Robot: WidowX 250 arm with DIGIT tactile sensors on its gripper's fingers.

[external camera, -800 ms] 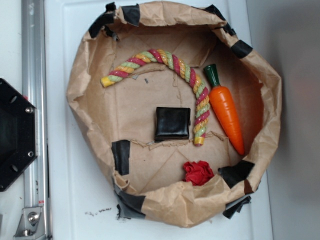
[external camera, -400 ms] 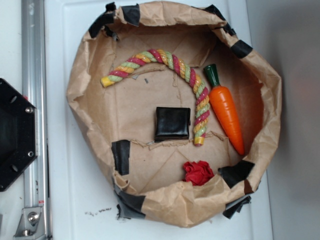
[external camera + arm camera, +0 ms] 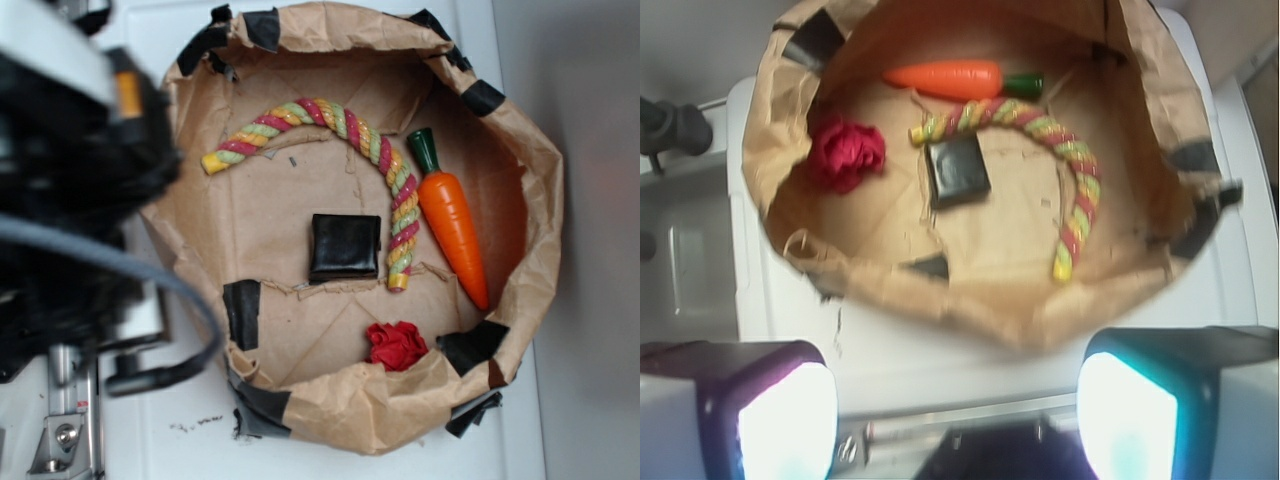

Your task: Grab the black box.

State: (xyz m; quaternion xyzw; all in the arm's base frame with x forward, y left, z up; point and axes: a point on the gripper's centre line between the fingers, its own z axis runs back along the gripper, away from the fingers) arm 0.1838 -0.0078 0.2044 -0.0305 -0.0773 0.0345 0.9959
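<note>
Gripper (image 3: pixel 950 400) spread wide, empty, outside the paper bowl (image 3: pixel 520 150), its near rim between it and the contents. Black box (image 3: pixel 344 246) flat mid-floor, roughly square, no clear long axis. Rope (image 3: pixel 385 165) end touches it; red cloth (image 3: pixel 396 345) near; carrot (image 3: pixel 452 215) beyond the rope.

The robot arm (image 3: pixel 70 190) (left side) is blurred and frame-cropped.

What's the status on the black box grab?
End effector open, outside the brown paper bin. Small glossy black square box flat on bin floor, untouched. Striped rope's end beside it; top clear.
</note>
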